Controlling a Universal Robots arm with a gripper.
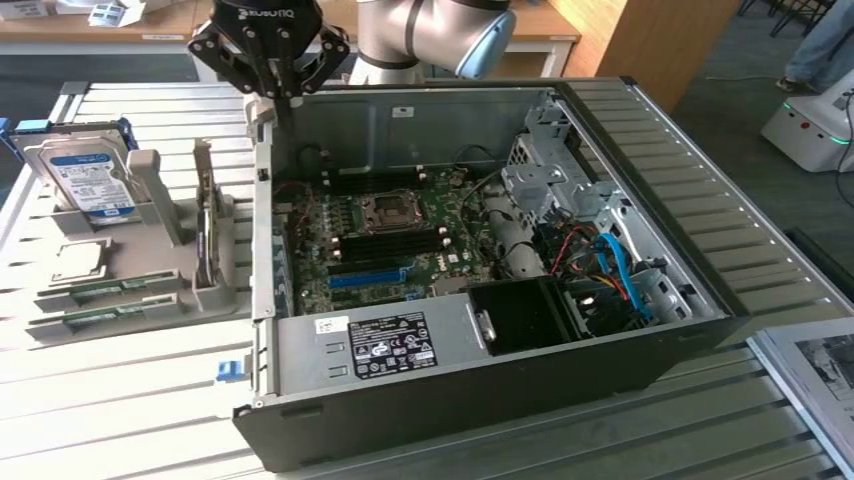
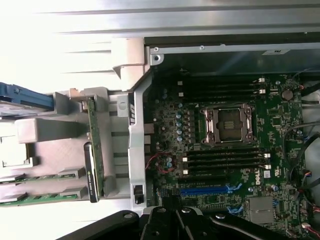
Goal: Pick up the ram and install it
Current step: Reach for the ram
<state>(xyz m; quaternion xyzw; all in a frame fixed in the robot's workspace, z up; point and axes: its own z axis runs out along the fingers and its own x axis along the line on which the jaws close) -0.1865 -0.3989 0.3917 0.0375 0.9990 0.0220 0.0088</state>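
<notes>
The ram [image 1: 203, 215] is a thin green stick standing on edge in a slot of the grey holder [image 1: 160, 300], to the exterior view's left of the open computer case [image 1: 467, 400]. In the wrist view the ram [image 2: 95, 150] is at the holder's lower left. My gripper [image 1: 283, 95] hangs above the case's far corner, higher than the ram and apart from it. Its fingers [image 2: 160, 222] sit close together with nothing between them. Black memory slots [image 2: 225, 157] lie beside the processor socket [image 2: 229, 125] on the motherboard [image 1: 387, 230].
The holder also carries a silver hard drive [image 1: 83, 180], a square processor chip [image 1: 80, 262], another green stick and an upright card. Cables and a drive cage [image 1: 574, 190] fill the case's side at the exterior view's right. A power supply [image 1: 387, 345] sits at its near end.
</notes>
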